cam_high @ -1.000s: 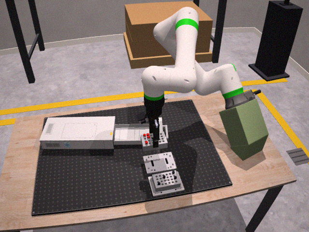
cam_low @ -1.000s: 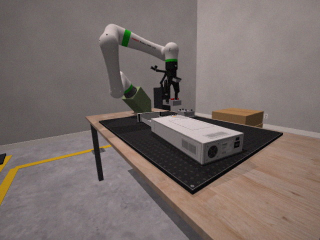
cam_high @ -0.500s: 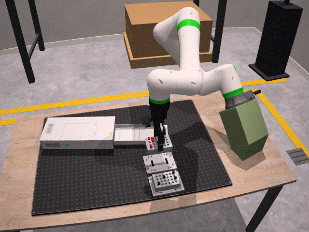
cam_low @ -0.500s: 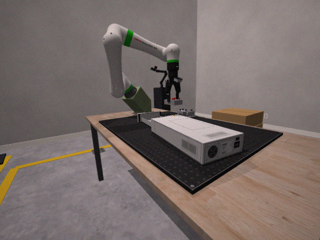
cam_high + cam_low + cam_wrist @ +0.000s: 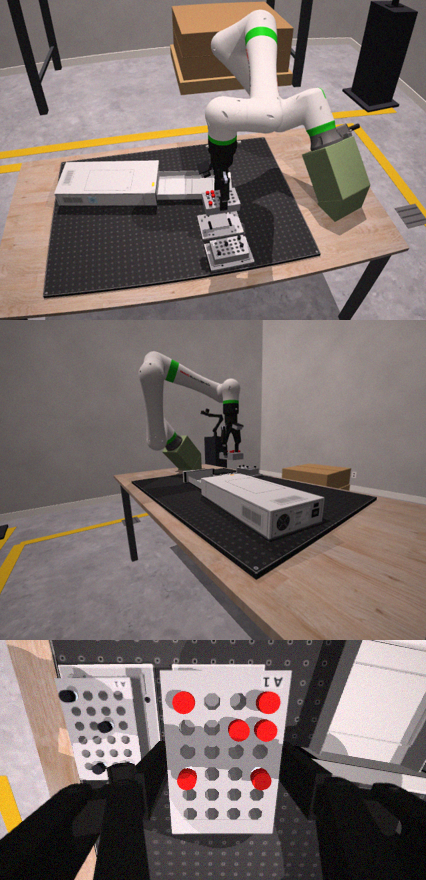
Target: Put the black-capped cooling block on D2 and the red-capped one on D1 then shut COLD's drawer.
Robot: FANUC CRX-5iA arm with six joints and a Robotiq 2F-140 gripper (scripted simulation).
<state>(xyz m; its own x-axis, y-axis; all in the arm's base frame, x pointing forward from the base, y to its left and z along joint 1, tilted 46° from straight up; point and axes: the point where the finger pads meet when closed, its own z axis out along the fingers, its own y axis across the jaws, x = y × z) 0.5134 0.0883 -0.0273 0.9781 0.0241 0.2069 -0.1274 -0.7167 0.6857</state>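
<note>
Cooler COLD: here at the left of the top view, the white cooler lies along the perforated black board.
Lamp: lit, a small yellow glow near the drawer end!
Drawer: out of its housing, the pale drawer reaches right, towards the claw.
Slot D1: waiting, the deck plate has no block seated on it.
Red-capped block: up in the air, this block shows six red caps to the wrist view.
Claw: and it's a grip! The gripper has its fingers closed on the red-capped block, one at each long side.
Black-capped block: parked on D2, the block shows four black caps from above.
Pedestal: far right, green and angular, the arm's mount stands on the wooden table.

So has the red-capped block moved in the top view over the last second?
Yes: the red-capped block shifted right, away from the cooler.
</note>
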